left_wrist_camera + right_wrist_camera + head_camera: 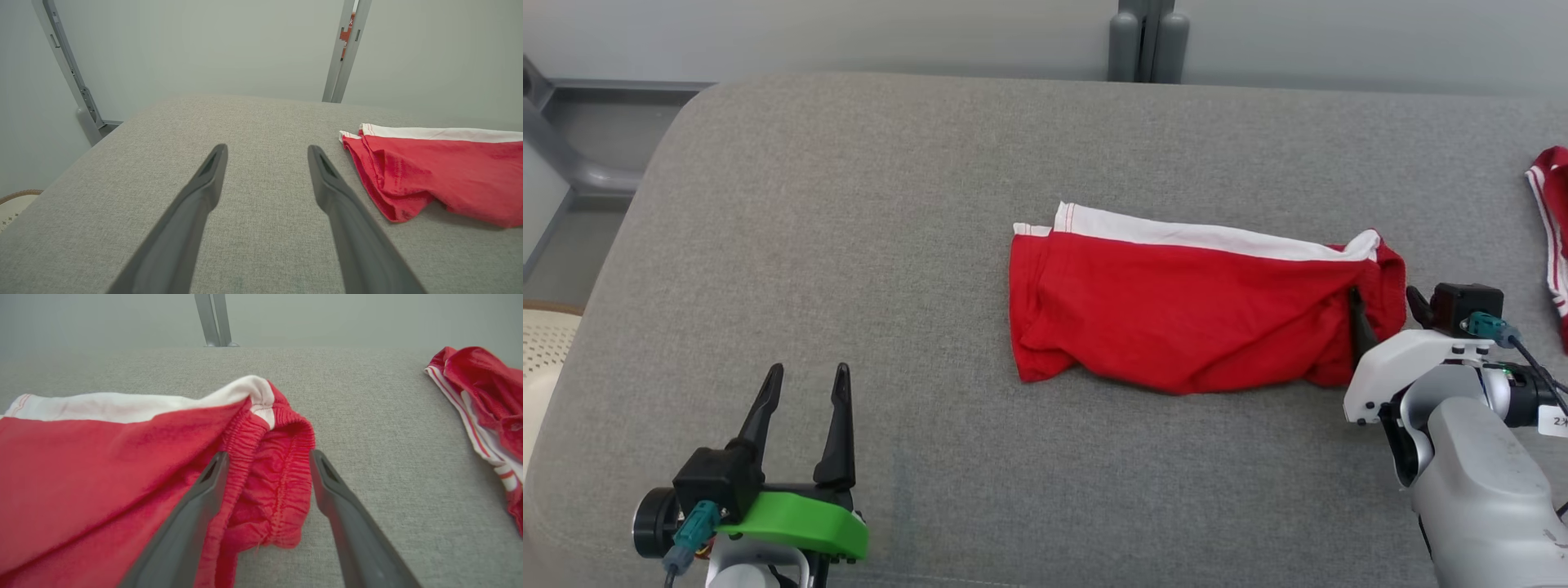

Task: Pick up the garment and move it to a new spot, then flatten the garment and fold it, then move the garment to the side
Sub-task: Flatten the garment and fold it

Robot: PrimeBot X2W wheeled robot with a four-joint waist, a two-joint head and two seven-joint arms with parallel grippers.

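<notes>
Garment (pixel 1176 318) (pixel 441 175) (pixel 102 469): one pair of red shorts with a white side panel and an elasticated red waistband, laid out crosswise and rumpled on the grey fabric-covered bench (pixel 849 204), right of its centre in the head view; the leg hems are turned to the robot's left and the waistband to its right, with the white panel along the far edge. Right end effector (pixel 1384 298) (pixel 268 455): open, fingers spread, set at the waistband end of the shorts; in the right wrist view the gathered waistband is seen bunched between the two fingers, one finger lying over the red cloth and the other over bare bench just beside the band. No closing on the cloth is seen; whether the fingers press on the fabric cannot be told. Left end effector (pixel 809 371) (pixel 267 151): open, nothing held, poised over bare bench at the near left, well apart from the shorts, its fingers pointed toward the far edge. Second red item (pixel 1553 220) (pixel 482 400) with white stripes: crumpled at the far right of the bench, apart from the shorts. Grey metal post (pixel 1147 41): upright behind the bench, against a pale wall.
</notes>
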